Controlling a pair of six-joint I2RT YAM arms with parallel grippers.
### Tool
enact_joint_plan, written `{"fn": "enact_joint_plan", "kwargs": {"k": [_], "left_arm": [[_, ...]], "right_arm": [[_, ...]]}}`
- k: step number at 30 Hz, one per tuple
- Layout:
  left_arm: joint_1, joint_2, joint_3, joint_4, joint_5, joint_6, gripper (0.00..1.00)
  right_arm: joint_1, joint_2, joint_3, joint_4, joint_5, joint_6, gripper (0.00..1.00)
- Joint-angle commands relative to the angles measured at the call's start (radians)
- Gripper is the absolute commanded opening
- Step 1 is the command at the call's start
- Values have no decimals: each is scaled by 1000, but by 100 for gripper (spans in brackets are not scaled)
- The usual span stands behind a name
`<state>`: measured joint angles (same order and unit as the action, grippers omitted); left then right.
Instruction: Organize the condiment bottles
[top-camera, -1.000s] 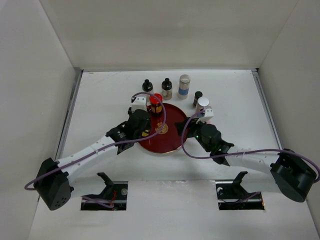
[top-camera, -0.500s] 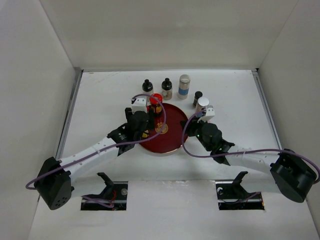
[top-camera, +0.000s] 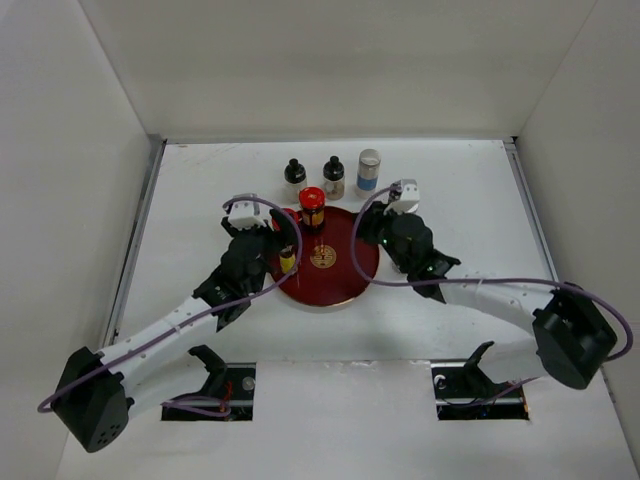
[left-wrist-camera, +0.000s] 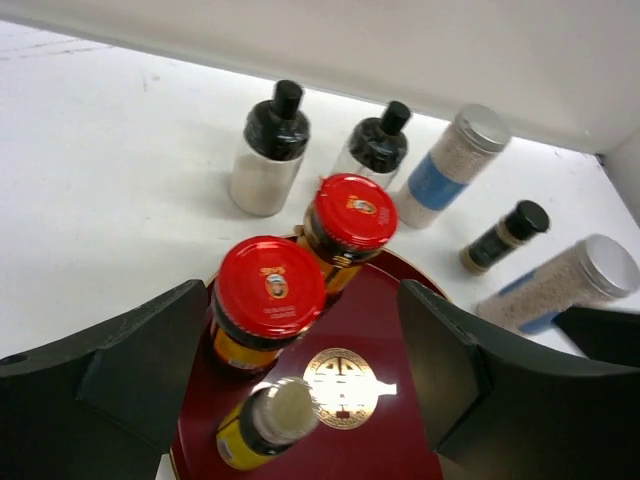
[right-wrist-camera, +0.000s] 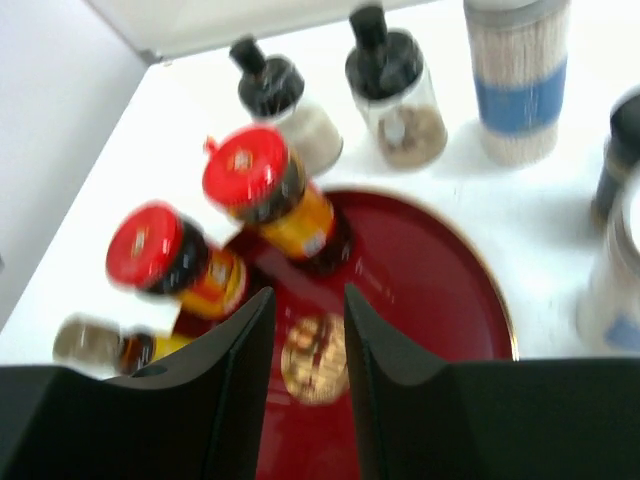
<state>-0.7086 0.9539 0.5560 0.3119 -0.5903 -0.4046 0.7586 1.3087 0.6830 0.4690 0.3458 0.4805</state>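
Observation:
Two red-capped jars (left-wrist-camera: 270, 288) (left-wrist-camera: 350, 212) and a yellow-labelled bottle (left-wrist-camera: 262, 428) stand on the dark red plate (top-camera: 345, 275). My left gripper (left-wrist-camera: 300, 400) hangs open over the plate's left part, with nothing gripped; the nearer red-capped jar shows low between its fingers (left-wrist-camera: 140, 365). From above, the left gripper (top-camera: 278, 245) partly hides that jar. My right gripper (right-wrist-camera: 305, 380) is over the plate's right side, its jaws narrowly apart and empty. Two black-capped bottles (top-camera: 294, 173) (top-camera: 333, 177) and a blue-banded jar (top-camera: 368, 171) stand behind the plate. The silver-capped white jar (right-wrist-camera: 612, 285) is beside the right gripper.
A small dark bottle (left-wrist-camera: 505, 236) stands between the blue-banded jar and the white jar. White walls (top-camera: 100, 150) close the table on three sides. In the top view the right arm (top-camera: 480, 295) covers the white jar and the small dark bottle.
The left gripper has opened and risen, leaving the far red-capped jar standing on the plate. The right gripper has narrowed and risen.

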Motion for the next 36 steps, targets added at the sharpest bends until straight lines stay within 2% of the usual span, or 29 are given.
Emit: {"fn": "enact_joint_plan", "kwargs": {"k": [1, 7, 10, 14, 17, 27, 36], "left_arm": [[60, -18, -76, 170, 13, -59, 75], [179, -41, -211, 273, 61, -187, 75], [211, -41, -264, 306, 79, -270, 75], [248, -29, -292, 329, 125, -303, 75], [264, -47, -312, 332, 139, -327, 75], [284, -43, -327, 334, 153, -349, 75], [297, -6, -321, 351, 168, -350, 75]], "right_arm": [[-43, 95, 171, -88, -31, -52, 39], [-84, 325, 540, -266, -100, -152, 46], [-95, 456, 754, -367, -148, -181, 53], [-97, 636, 1022, -492, -186, -217, 64], [-92, 762, 1179, -535, -214, -240, 64], [-92, 1030, 1500, -550, -251, -258, 67], [-78, 1095, 1529, -524, -231, -238, 60]]}}
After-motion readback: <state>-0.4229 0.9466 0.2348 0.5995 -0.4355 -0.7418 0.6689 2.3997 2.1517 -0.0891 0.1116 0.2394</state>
